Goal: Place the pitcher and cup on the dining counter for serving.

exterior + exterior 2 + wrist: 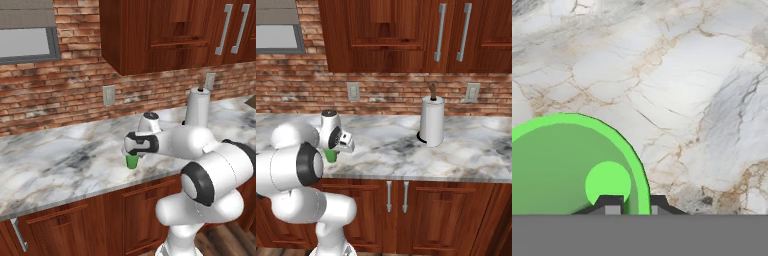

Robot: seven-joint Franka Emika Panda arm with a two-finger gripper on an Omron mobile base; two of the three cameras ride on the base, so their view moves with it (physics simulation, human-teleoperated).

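**Gripper down on the green cup at the worktop's front edge**

At the far left of the left base view we see a window (27, 42) set in the brick wall (60, 95), with an outlet plate (108, 95) further along. Below runs the marble worktop (55, 160). Moving right, the cup (132, 161) stands on this worktop near its front edge, and the gripper (134, 154) sits directly over it. In the hand view we look down into the cup (567, 165): one fingertip (610, 204) lies inside its rim and the other just outside, so the fingers straddle the wall, though we cannot tell whether they press it. Further right, well apart from the cup, a white paper towel roll (432, 121) stands upright near the wall. Dark wood cabinets (421, 35) hang above it.
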